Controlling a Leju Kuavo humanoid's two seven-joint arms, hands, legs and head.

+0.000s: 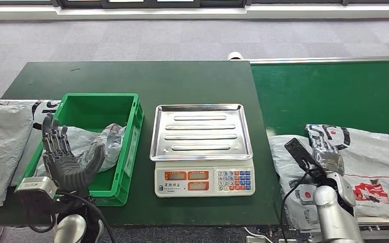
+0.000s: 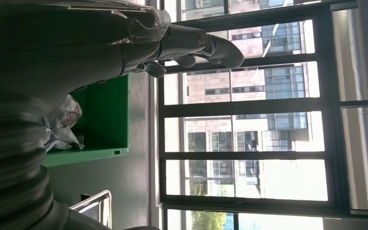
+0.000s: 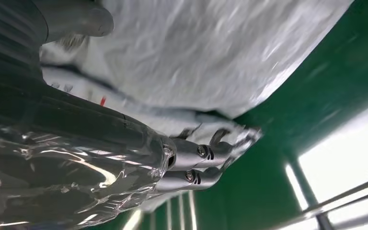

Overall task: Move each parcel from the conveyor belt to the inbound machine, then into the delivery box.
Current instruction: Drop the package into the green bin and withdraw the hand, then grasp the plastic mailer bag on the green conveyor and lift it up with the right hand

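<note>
Here, on the dark green table (image 1: 182, 81): a green crate (image 1: 99, 106) at the left, a weighing scale (image 1: 202, 149) with a bare steel tray in the middle, orange and white front panel facing the robot. Inside the crate, a crumpled grey parcel (image 1: 99, 140) lying against the near and right walls. Just above the crate's near left corner, the left hand (image 1: 66, 159), palm turned toward the camera, fingers (image 1: 55, 139) spread and pointing up, thumb out to the side, holding nothing. From the left wrist view, the same fingers (image 2: 206, 45) stretched out straight against a wall of windows, the crate wall (image 2: 105, 120) and a bit of the crumpled parcel (image 2: 62, 124) behind them.

Left of the crate, partly off the table edge, more grey bags (image 1: 2, 147) with a black and white printed one tucked beneath.

To the right, on the brighter green conveyor belt (image 1: 334, 91), a heap of white parcels (image 1: 370, 162) with red and black print, near the belt's front edge. Over that heap, the right hand (image 1: 316, 154), wrapped in clear film, fingers reaching forward, nearly level, over the topmost parcel. From the right wrist view, fingertips (image 3: 206, 165) bent against the edge of a white parcel (image 3: 196, 52), thumb (image 3: 84, 19) lying apart above the plastic. Touching for certain; gripped or merely pressed, cannot tell.
</note>
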